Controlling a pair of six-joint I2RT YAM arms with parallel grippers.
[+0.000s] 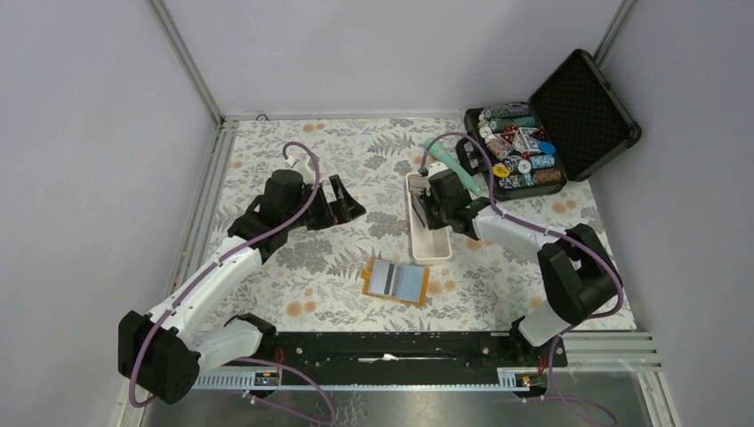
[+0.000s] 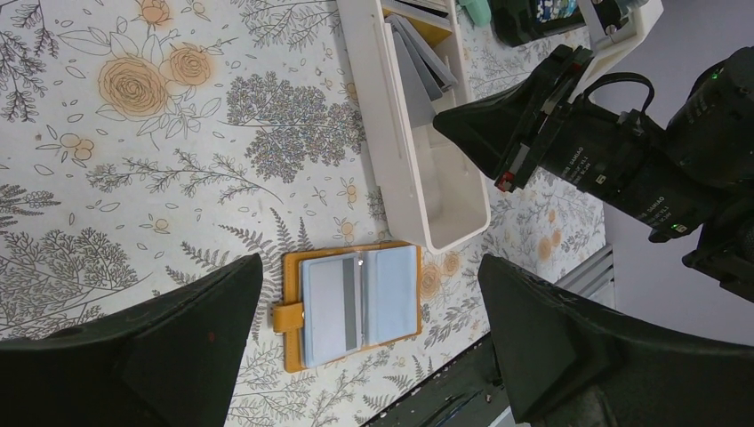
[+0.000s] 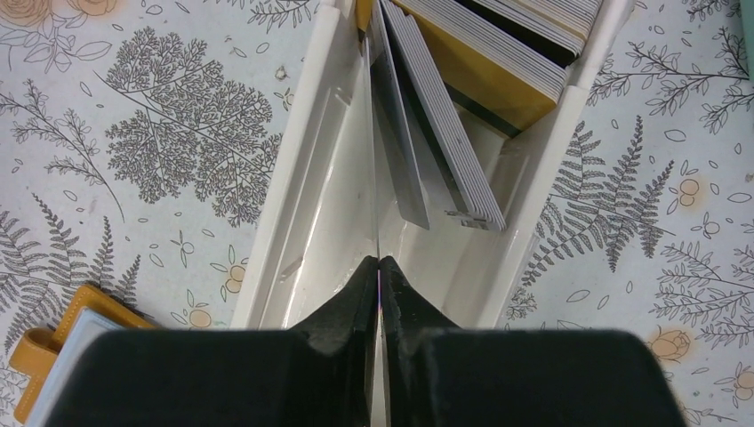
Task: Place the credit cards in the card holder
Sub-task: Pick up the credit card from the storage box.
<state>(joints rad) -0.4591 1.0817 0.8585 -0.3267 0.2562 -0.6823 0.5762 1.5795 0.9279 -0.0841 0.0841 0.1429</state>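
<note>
Orange card holder point(image 1: 397, 281) open flat, white tray point(image 3: 298, 205) of thin credit cards point(image 3: 445, 151), right jaws pinching one, left jaws apart.

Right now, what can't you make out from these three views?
- Right wrist: whether the right gripper holds a card. Only a thin edge-on line shows between its shut jaws.
- Right wrist: most credit cards in the white tray show only edges, so their faces and count are unreadable.
- Right wrist: card holder is cut off by the frame corner.
- Top: the tray's far end is hidden under the right arm.
</note>
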